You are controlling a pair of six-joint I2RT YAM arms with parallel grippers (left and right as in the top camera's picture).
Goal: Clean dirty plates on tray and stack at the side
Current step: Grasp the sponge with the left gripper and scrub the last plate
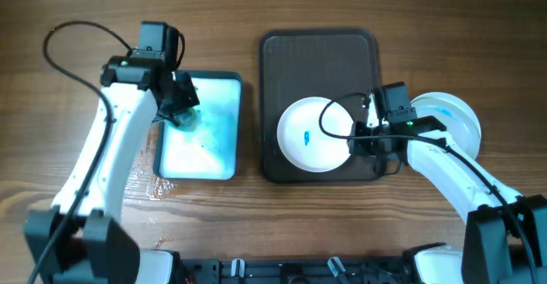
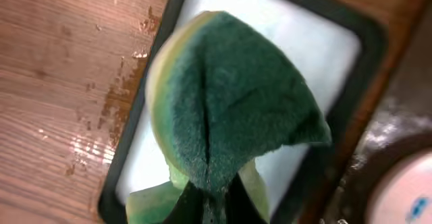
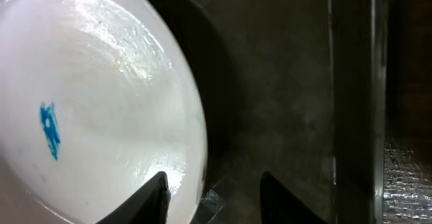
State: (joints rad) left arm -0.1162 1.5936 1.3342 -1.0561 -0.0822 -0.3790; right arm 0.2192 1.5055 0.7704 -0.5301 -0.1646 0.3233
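One white plate [image 1: 313,134] with a small blue smear lies on the dark brown tray [image 1: 318,53]. It also fills the left of the right wrist view [image 3: 94,109]. My right gripper [image 1: 367,140] is open at the plate's right edge; its fingers [image 3: 210,196] straddle the rim, one over the plate and one over the tray [image 3: 283,82]. White plates [image 1: 453,121] lie stacked on the table right of the tray, partly hidden by the right arm. My left gripper [image 1: 179,109] is shut on a green cloth [image 2: 229,109], held over the white basin.
The white basin with dark rim [image 1: 201,126] holds bluish water left of the tray; it shows in the left wrist view [image 2: 304,42]. Wet patches lie on the wooden table [image 2: 61,82] beside the basin's left edge.
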